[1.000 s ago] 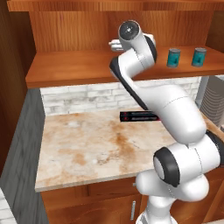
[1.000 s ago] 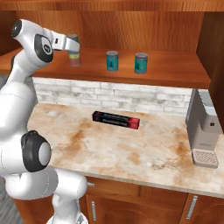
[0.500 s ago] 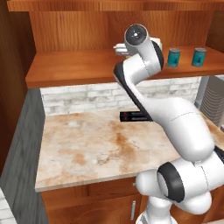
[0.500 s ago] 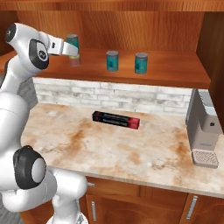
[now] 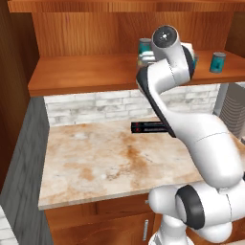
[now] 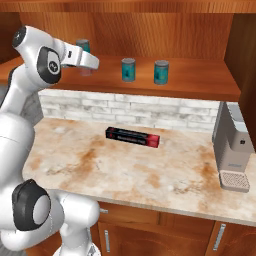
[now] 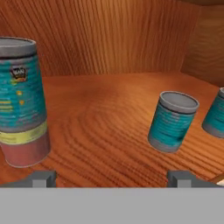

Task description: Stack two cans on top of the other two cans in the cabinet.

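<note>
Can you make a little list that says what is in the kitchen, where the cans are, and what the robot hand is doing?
stacked cans: a teal can sits on a yellow and red can, on the cabinet shelf
loose cans: two teal cans stand apart on the same shelf
hand: hand open, holding nothing, just beside the stack
counter: a long black-and-red box lies on it
also there: a grey machine on the counter's right end
</note>
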